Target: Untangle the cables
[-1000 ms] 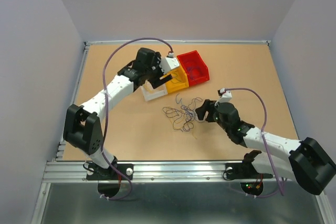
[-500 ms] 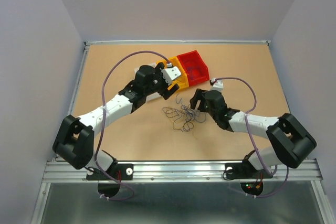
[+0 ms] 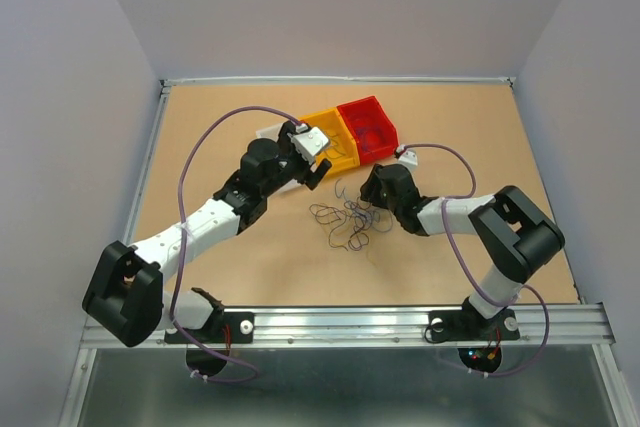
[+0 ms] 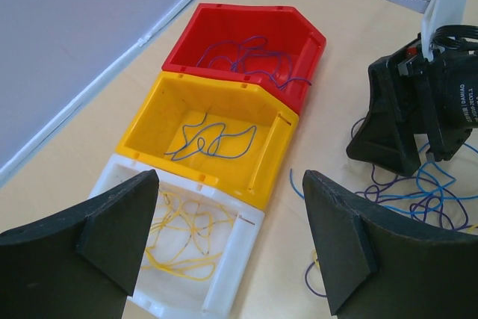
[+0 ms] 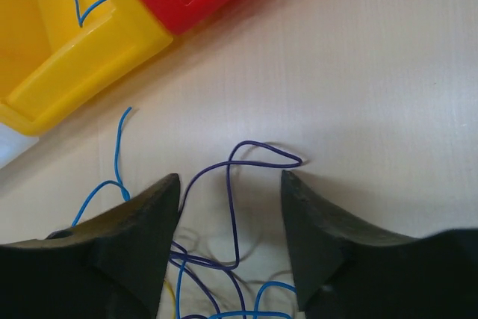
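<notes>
Purple strand (image 5: 258,144) loops just ahead of the right gripper (image 5: 228,184), jaws half open, closing and empty, at the one o'clock edge of the cables (image 3: 348,219), mid-table. Advise pinching that strand alone and lifting slowly. Left gripper (image 4: 228,192) — wide, empty — hovers over the bins (image 4: 275,140).

From above and behind I see the whole table (image 3: 250,127); both close wrist views share the cables (image 3: 350,219).
</notes>
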